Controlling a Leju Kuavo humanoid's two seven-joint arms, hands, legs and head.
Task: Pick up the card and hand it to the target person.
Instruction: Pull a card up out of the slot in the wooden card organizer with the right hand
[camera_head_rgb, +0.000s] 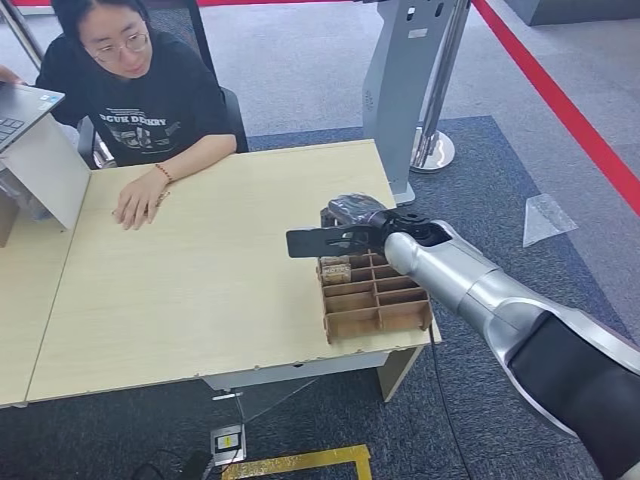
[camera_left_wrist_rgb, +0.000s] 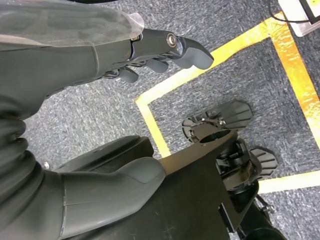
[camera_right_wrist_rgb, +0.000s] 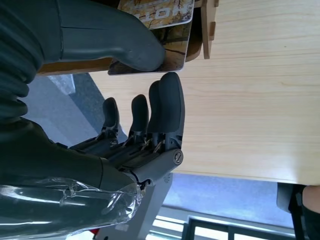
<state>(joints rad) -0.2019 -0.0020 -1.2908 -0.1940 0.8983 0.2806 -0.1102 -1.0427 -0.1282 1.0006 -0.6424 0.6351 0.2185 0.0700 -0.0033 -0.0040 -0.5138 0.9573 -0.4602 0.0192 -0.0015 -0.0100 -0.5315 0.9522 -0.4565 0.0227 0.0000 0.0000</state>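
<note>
Grey carpet with red floor tape surrounded a pale wooden counter (camera_head_rgb: 196, 290). Over the counter's right edge the right hand was held above the far end of a brown divided tray (camera_head_rgb: 375, 297). The hand (camera_head_rgb: 361, 222) was open, thumb and fingers (camera_right_wrist_rgb: 166, 107) apart, the silver arm reaching in from the near right corner, forearm roughly level. One far compartment of the tray held a stack of printed cards (camera_head_rgb: 336, 267); the other slots looked bare. At the far left edge a person (camera_head_rgb: 140, 95) sat with a hand (camera_head_rgb: 140, 203) resting on the counter, beside a laptop (camera_head_rgb: 23, 110). The left hand (camera_left_wrist_rgb: 166, 50) hung over the floor, fingers loosely apart, holding nothing.
</note>
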